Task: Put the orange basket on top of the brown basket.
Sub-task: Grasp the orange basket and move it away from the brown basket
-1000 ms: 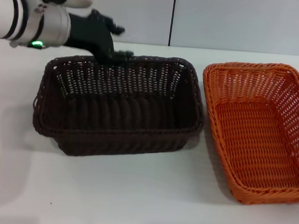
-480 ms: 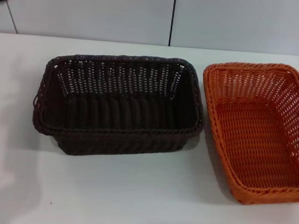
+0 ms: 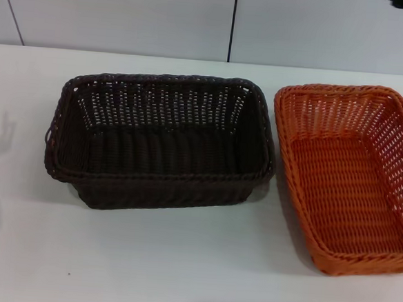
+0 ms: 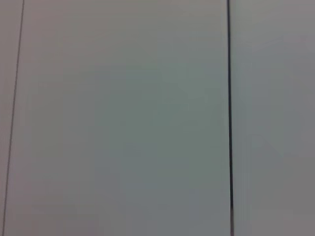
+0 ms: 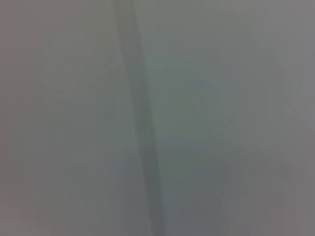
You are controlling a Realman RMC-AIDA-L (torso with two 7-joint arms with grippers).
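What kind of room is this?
Probably a lab or test room: a plain white table, a bare panelled wall behind it, and only an orange basket beside a brown basket.

The orange basket [image 3: 348, 176] is bright orange all over, open weave on the sloped sides, tighter ribbed weave on the floor, braided rim; the brown basket [image 3: 158, 140] is so dark it's nearly black, same open-weave walls with light showing through; table [image 3: 180, 260] is plain white; wall [image 3: 128, 14] pale grey with dark seams.
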